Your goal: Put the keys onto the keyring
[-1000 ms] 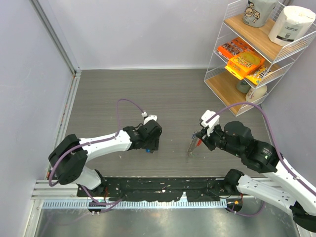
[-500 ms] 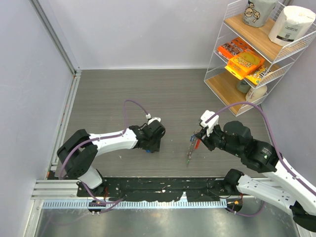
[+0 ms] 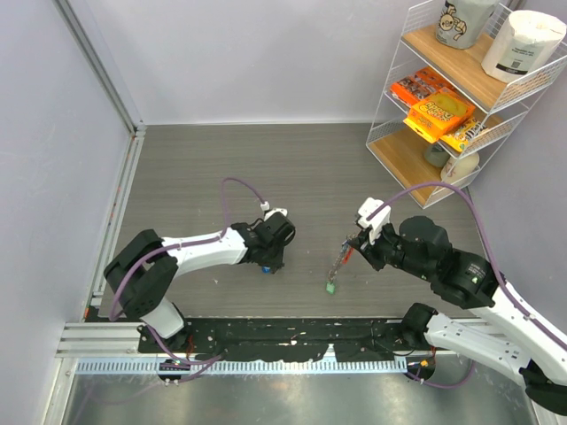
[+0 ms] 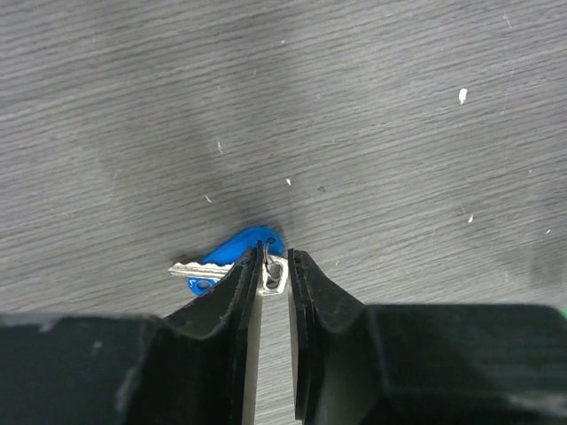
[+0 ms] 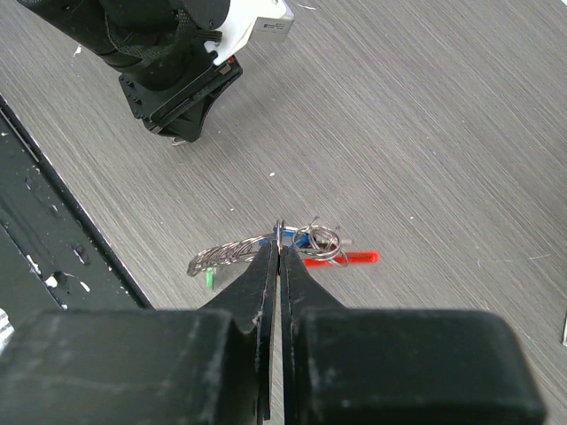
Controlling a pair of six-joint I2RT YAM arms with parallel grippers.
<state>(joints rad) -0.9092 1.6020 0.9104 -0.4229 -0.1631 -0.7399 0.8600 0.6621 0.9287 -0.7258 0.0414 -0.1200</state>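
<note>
A blue key (image 4: 237, 253) lies flat on the grey table, under my left gripper (image 4: 274, 266). The jaws stand nearly closed, pinching the silvery loop at the key's head. In the top view the left gripper (image 3: 266, 264) is low over the table with a speck of blue beneath it. My right gripper (image 5: 280, 239) is shut on the keyring's metal ring (image 5: 321, 241) and holds it above the table. The red clip (image 5: 341, 258) sticks out to the right. The chain (image 5: 226, 255) trails left, with a green key (image 5: 209, 278) at its end, also seen from above (image 3: 330, 288).
A white wire shelf (image 3: 461, 97) with snack packs, a paper roll and a bag stands at the back right. A black rail (image 3: 283, 336) runs along the near table edge. The left arm's wrist (image 5: 177, 53) shows at the top of the right wrist view.
The chain with the green key has swung out down and left from the right gripper. The left gripper stays low over the blue key; its arm has shifted slightly.
</note>
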